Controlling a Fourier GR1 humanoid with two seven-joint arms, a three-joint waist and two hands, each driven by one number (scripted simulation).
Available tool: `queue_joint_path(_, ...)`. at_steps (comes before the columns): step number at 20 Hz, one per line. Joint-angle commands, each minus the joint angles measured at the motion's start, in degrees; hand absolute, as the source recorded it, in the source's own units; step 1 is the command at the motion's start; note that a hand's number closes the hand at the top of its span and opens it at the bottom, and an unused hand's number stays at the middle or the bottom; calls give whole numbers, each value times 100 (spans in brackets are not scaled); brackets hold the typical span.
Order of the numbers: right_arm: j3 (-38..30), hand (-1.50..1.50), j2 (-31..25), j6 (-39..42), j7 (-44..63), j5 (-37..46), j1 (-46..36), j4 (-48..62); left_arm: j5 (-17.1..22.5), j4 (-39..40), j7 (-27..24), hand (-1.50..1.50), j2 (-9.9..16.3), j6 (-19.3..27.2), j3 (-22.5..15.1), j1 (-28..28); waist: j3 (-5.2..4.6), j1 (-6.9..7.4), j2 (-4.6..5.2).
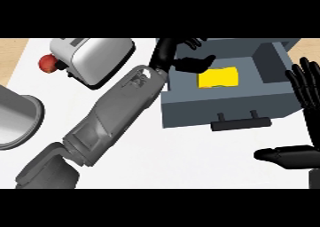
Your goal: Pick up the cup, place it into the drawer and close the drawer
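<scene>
- The left robot hand [188, 62] reaches across the white counter [188, 159] and hangs over the open grey drawer [188, 108], its forearm slanting up from the lower left so the hand can get above the tray.
- Inside the drawer lies a yellow cup [219, 77], resting on the drawer floor just beside the left hand's fingertips. It looks to be on its side, though I cannot tell for sure.
- The left hand's fingers are spread and mostly straight, apart from the cup and not clamped on anything; to me that reads as a hand that has nothing left to hold.
- The right robot hand [309, 88] stands at the right edge of the view, fingers up and relaxed, thumb stretched out low. It is resting there, holding nothing.
- The drawer is pulled well out toward the robot, its dark handle [240, 123] facing the near edge, which is why the inside is open to a reach from above.
- I judge the placing as done and the closing as still to come: the front would need pushing back.
- The risk I see is the left forearm being over the drawer; it wants to be clear before anything slides shut.
- Off to the left sit a toaster [93, 55] with a red, apple-like fruit behind it, and a grey pot [12, 115], well apart from the drawer.
</scene>
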Motion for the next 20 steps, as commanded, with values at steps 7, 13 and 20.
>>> queue_joint_path(7, -36, -150, -62, 3, 476, -241, -114, -431, 250, -353, 178, -150, 0, 768, -868, 129, -6, -22, -24)
queue_joint_path(13, -51, -150, -4, 671, 374, -1320, -77, -137, 551, -372, -534, -150, 0, 778, -538, -84, -3, 15, -10)
queue_joint_path(20, -20, 150, -664, 1120, 366, -782, 303, -770, 728, -619, -493, -150, 122, 444, -69, -151, -8, 362, -105)
